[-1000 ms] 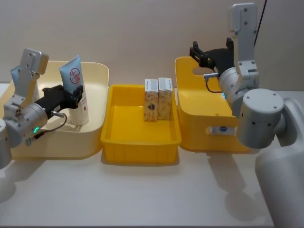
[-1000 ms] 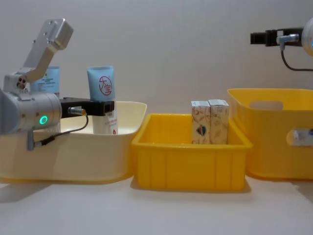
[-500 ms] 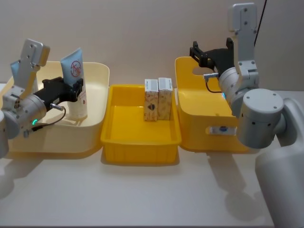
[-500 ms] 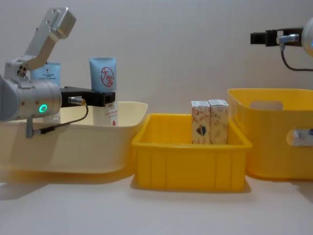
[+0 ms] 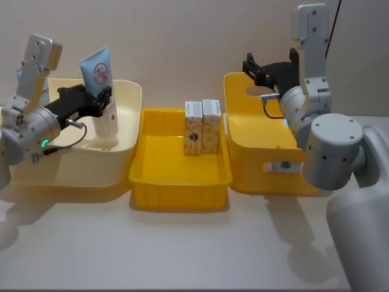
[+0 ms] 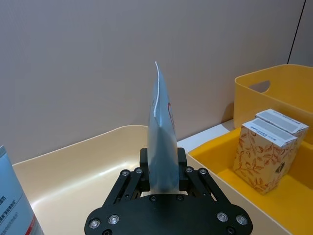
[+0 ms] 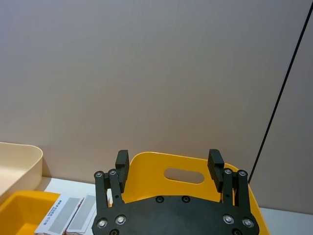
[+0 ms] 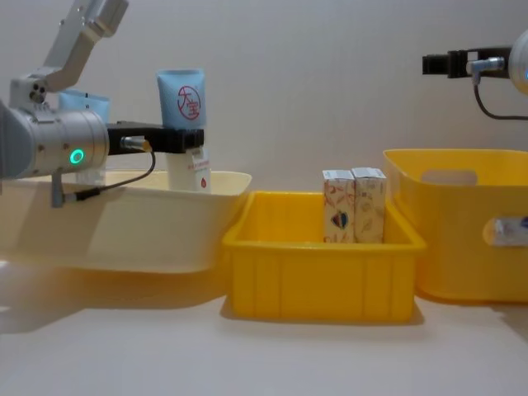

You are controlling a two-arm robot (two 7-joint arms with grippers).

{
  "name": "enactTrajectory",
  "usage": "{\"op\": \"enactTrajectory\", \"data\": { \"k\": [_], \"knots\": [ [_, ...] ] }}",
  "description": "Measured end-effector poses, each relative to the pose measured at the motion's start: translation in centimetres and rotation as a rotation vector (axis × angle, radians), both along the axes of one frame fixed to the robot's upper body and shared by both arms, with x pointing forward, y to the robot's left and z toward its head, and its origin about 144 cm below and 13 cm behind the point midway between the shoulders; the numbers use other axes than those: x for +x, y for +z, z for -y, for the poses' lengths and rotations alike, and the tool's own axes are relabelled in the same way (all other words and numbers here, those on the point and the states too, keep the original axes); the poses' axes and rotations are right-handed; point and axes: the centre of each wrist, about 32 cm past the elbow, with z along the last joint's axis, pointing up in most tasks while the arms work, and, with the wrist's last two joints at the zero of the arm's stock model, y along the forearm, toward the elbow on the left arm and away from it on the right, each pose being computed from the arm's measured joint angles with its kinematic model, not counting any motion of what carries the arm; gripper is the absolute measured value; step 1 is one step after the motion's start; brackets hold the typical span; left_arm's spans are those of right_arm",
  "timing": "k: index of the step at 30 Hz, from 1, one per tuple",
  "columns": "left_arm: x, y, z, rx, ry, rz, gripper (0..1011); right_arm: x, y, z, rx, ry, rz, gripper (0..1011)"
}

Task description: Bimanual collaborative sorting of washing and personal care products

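The left gripper's [image 5: 101, 102] fingers [image 6: 183, 166] are pressed against the flat sides of a pale blue tube with a red circle logo [image 5: 97, 68], gripping it around its middle. The tube stands nearly upright, crimped end up, and its white lower end hangs below the fingers inside the opening of the cream bin [image 5: 130, 100]. From the chest view the left gripper [image 8: 186, 140] reaches in level from the left, holding the tube [image 8: 181, 97] above the bin's rim [image 8: 223, 177]. The left wrist view shows the tube [image 6: 161, 132] edge-on between the two fingers of that gripper [image 6: 163, 169].

A second pale blue tube [image 8: 82, 103] stands farther back on the left in the cream bin, partly hidden by the left arm. The cream bin's base looks raised off the table [image 5: 182, 255], with shadow under it.

The right gripper's [image 5: 250, 66] fingers [image 7: 122, 159] are spread wide with nothing between them. It hovers high over the rear of the deep yellow bin [image 5: 267, 152] on the right, well above its handle cut-out.

Between the two outer bins sits a shallow yellow bin [image 5: 179, 182]. Two white cartons, one [image 5: 193, 128] touching the other [image 5: 211, 125], stand upright side by side at its back.
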Motion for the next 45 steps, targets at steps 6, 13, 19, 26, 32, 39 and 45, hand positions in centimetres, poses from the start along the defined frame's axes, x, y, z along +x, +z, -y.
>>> {"op": "enactTrajectory", "data": {
  "k": [6,13,19,26,32,39,45],
  "knots": [
    [0.0,0.4,0.1,-0.013,-0.011,-0.002,291,0.0,0.0,0.0,0.0,0.0,0.0,1001],
    [0.0,0.6,0.1,-0.028,-0.019,-0.019,294,0.0,0.0,0.0,0.0,0.0,0.0,1001],
    [-0.3,0.5,0.1,-0.037,-0.025,-0.056,292,0.0,0.0,0.0,0.0,0.0,0.0,1001],
    [-1.1,0.6,-0.1,-0.037,-0.03,-0.102,292,0.0,0.0,0.0,0.0,0.0,0.0,1001],
    [-2.1,1.0,-0.3,-0.029,-0.026,-0.133,294,0.0,0.0,0.0,0.0,0.0,0.0,1001],
    [-2.9,1.8,-0.3,-0.021,-0.028,-0.14,292,0.0,0.0,0.0,0.0,0.0,0.0,1001],
    [-3.1,2.7,-0.2,-0.012,-0.039,-0.122,292,0.0,0.0,0.0,0.0,0.0,0.0,1001]
  ]
}}
